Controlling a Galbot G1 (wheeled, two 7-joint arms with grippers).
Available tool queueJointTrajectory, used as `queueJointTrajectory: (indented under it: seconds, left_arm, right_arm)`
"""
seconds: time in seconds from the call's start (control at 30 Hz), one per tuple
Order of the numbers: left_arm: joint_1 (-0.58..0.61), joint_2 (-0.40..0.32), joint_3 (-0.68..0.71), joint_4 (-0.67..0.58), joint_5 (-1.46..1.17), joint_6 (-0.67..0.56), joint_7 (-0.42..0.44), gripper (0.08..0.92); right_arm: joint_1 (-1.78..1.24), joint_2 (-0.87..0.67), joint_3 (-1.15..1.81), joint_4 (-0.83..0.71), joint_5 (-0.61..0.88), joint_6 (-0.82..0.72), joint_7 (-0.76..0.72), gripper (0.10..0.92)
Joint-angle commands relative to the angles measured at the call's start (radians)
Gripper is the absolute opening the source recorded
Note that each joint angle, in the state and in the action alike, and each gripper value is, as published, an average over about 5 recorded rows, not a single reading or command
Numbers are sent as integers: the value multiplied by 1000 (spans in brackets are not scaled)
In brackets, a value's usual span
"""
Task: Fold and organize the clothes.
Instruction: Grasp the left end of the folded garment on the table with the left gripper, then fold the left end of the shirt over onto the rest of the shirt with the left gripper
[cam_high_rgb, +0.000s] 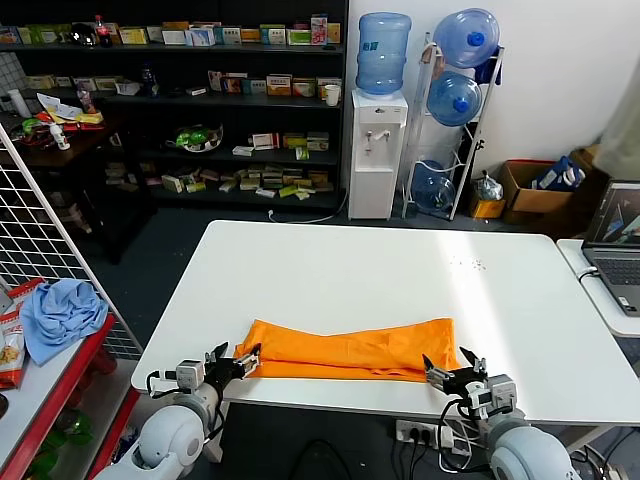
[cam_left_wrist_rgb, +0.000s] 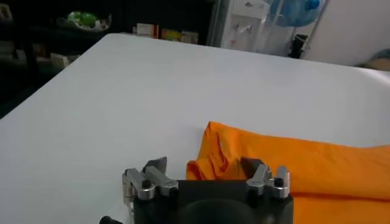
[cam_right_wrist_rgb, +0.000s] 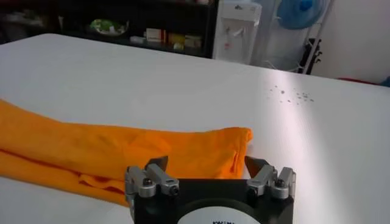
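Orange shirt (cam_high_rgb: 350, 352): one item, lying folded into a long band along the near edge of the white table (cam_high_rgb: 380, 270); thin, limp and light by its look, likely to sag and slide when lifted. Left gripper (cam_high_rgb: 238, 363) and right gripper (cam_high_rgb: 447, 372) stand at its two ends, jaws spread wide, holding nothing. Best hold: the layered end corners, pinching all plies together.

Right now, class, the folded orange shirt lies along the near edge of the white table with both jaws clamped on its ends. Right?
Not quite. The orange shirt does lie along the white table's near edge, but both wrist views show the left gripper and right gripper with jaws open, holding nothing.
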Motion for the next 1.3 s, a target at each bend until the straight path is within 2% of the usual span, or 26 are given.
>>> queueJointTrajectory:
  seconds: [0.03,0.77,0.97,1.3]
  left_arm:
    - [-15,-18,5,26,-41,28,5,770]
    - [-36,23,-26,23,-48,25,40,152]
    - [-71,98,-101,70,-68,29,36,129]
    - [-128,276,-190,161,-71,19,26,129]
  right_arm:
    - [-4,4,-2,14,-4,-2,2,823]
    - [15,18,-15,-1,-5,12,12,823]
    - [30,19,-26,-8,-5,22,17,823]
    - [53,28,-44,-22,-28,49,20,823]
